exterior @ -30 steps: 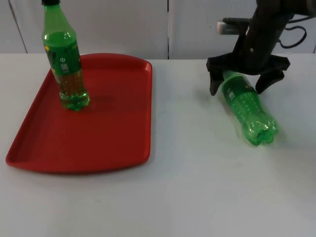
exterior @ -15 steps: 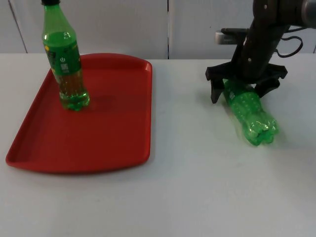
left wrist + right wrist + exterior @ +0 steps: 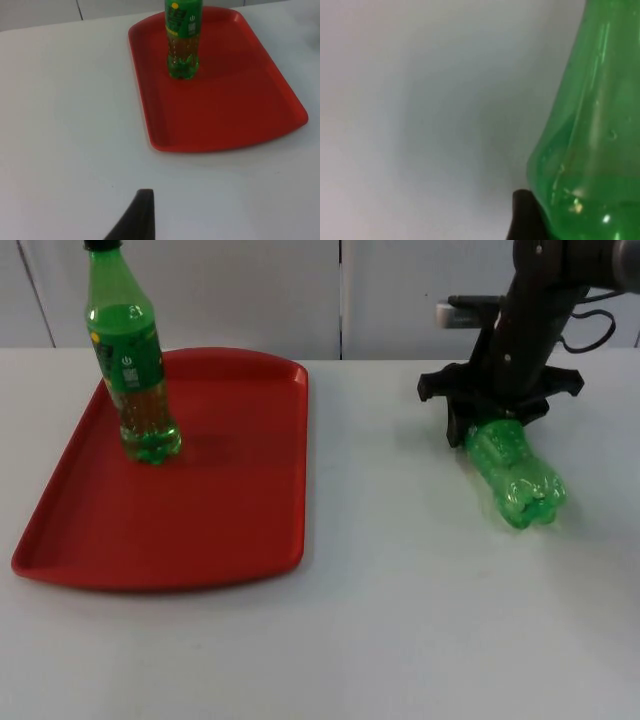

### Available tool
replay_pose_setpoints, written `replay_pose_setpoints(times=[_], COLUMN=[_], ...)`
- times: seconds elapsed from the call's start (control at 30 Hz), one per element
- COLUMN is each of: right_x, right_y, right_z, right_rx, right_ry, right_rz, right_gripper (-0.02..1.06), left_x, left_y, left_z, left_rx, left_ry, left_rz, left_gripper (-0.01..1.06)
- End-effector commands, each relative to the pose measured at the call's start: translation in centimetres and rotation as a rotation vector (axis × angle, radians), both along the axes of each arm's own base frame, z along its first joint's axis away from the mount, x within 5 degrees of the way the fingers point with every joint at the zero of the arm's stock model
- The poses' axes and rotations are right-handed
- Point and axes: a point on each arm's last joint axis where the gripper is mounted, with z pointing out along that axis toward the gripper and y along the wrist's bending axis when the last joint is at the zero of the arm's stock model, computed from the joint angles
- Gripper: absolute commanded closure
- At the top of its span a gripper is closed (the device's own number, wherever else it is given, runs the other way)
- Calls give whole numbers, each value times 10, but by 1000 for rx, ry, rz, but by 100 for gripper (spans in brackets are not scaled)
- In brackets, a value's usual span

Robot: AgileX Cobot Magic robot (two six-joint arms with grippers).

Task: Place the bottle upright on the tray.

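Note:
A green bottle (image 3: 517,478) lies on its side on the white table at the right, base toward the front. My right gripper (image 3: 495,423) comes down over its upper half with both fingers pressed against its sides. In the right wrist view the green bottle (image 3: 590,150) sits close against a black fingertip (image 3: 525,215). A red tray (image 3: 220,510) lies at the left. A second green bottle (image 3: 135,390) with a black cap stands upright on the tray's far left part. My left gripper (image 3: 136,217) waits above bare table, short of the tray (image 3: 235,110) and the standing bottle (image 3: 183,40).
The grey partition wall (image 3: 250,290) closes off the back of the table. White table top (image 3: 380,620) stretches between the tray and the lying bottle and across the front.
The right gripper's fingers have drawn in from a wide straddle onto the lying bottle's sides. The bottle has shifted slightly. Tray and standing bottle are unmoved.

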Motion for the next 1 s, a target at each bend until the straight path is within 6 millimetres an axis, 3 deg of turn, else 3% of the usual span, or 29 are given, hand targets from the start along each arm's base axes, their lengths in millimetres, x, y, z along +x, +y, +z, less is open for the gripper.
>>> replay_pose_setpoints(times=[0.0,0.17,0.3,0.33,0.47,0.5,0.57,0.63,0.8,0.83,0.97], right_x=[1,-1,-9,-9,-23,-23,-39,-45,-86,-86,-123], right_y=[-1,-3,-6,-6,-11,-11,-14,-16,-25,-25,-33], right_z=[29,68,122,122,182,182,219,231,293,293,319], right_rx=[5,-2,15,15,33,33,30,27,47,47,50], right_ry=[-57,-139,-249,-249,-377,-377,-435,-448,-549,-549,-600], right_rz=[25,58,93,93,126,126,163,174,193,193,239], right_gripper=[104,105,105,105,105,105,105,105,105,105,105], left_x=[0,0,0,0,0,0,0,0,0,0,0], left_y=[0,0,0,0,0,0,0,0,0,0,0], left_z=[-1,-1,-1,-1,-1,-1,-1,-1,-1,-1,-1], left_rx=[-6,-6,-6,-6,-6,-6,-6,-6,-6,-6,-6], left_ry=[-1,-1,-1,-1,-1,-1,-1,-1,-1,-1,-1], left_rz=[-3,-3,-3,-3,-3,-3,-3,-3,-3,-3,-3], left_gripper=[0,0,0,0,0,0,0,0,0,0,0])
